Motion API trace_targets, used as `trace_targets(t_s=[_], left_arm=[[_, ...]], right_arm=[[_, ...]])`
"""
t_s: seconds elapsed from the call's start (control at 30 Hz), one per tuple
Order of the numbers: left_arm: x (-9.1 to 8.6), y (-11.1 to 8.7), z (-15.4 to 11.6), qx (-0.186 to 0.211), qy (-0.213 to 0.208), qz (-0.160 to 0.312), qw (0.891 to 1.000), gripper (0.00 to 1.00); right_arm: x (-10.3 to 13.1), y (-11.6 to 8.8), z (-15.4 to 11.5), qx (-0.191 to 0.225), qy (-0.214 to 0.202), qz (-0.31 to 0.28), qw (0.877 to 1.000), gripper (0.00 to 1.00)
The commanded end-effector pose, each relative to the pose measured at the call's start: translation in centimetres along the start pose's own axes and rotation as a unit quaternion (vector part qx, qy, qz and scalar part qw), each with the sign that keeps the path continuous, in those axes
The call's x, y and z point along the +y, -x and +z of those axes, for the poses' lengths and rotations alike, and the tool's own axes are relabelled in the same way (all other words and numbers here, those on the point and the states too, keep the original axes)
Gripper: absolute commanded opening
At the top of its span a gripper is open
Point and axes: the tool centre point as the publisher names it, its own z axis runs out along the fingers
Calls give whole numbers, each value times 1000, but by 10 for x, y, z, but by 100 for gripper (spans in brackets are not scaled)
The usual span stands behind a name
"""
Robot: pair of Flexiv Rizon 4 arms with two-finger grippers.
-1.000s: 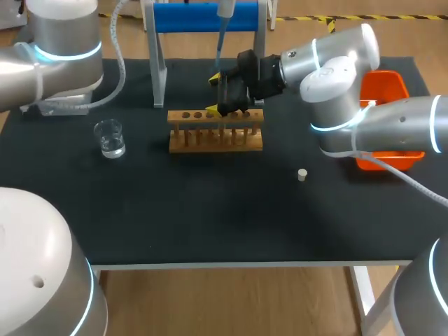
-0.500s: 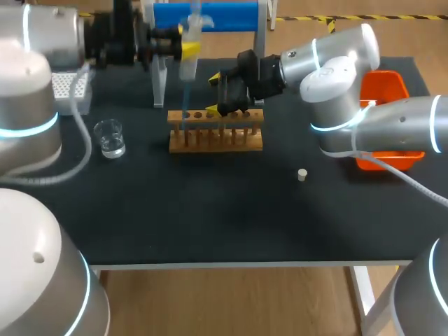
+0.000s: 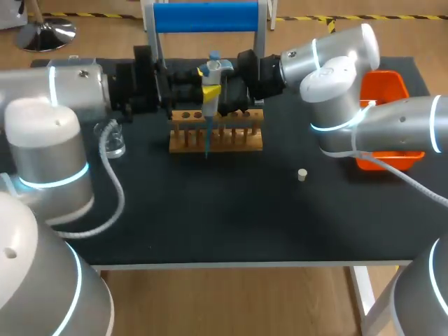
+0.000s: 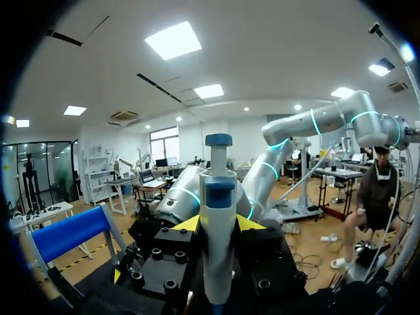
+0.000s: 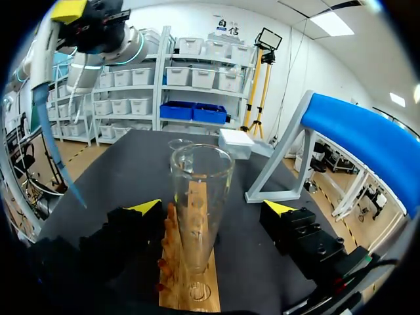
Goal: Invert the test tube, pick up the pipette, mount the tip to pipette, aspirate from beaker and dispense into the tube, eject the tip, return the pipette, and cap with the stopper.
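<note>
Since the earlier frame, my left arm had come down and toward the table's front edge from high up behind the rack [image 3: 215,137], carrying the pipette [image 3: 211,75] with it. My right arm had not moved.

1. Left gripper [image 4: 218,223]: clamped on the pipette body, one yellow tip on each side, below the plunger.
2. The mounted tip [image 3: 207,140] hung in front of the rack's middle holes.
3. Right gripper [image 5: 210,207]: fingers apart, straddling the test tube [image 5: 200,197] without touching it.
4. The tube stood upright in the rack, mouth up.

Handling notes, as a judgement: the tube is thin glass, light, smooth and breakable. It should be gripped on its upper wall above the rack, with little force. The pipette is rigid plastic and light; its tip is slender and would bend on contact with the tube's rim.

The beaker [image 3: 112,143] stood left of the rack. The stopper [image 3: 302,174] lay to the rack's right, nearer the table's front edge.
</note>
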Motion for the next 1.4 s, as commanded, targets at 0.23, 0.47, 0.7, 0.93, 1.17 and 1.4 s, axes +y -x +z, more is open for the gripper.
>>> trace_targets(t_s=[0.23,0.47,0.7,0.93,1.17,1.4], left_arm=[[0,-1,23,0,1,1,1000,0],[-1,0,22,0,1,1,1000,0],[-1,0,22,0,1,1,1000,0],[-1,0,22,0,1,1,1000,0],[-1,0,22,0,1,1,1000,0],[-1,0,22,0,1,1,1000,0]], right_arm=[[0,0,-1,1,-1,0,1000,100],[0,0,-1,1,-1,0,1000,100],[1,0,-11,0,7,4,1000,100],[2,-4,-61,-2,29,-3,1000,100],[1,-18,-123,9,71,3,997,100],[12,-42,-174,20,135,24,990,100]])
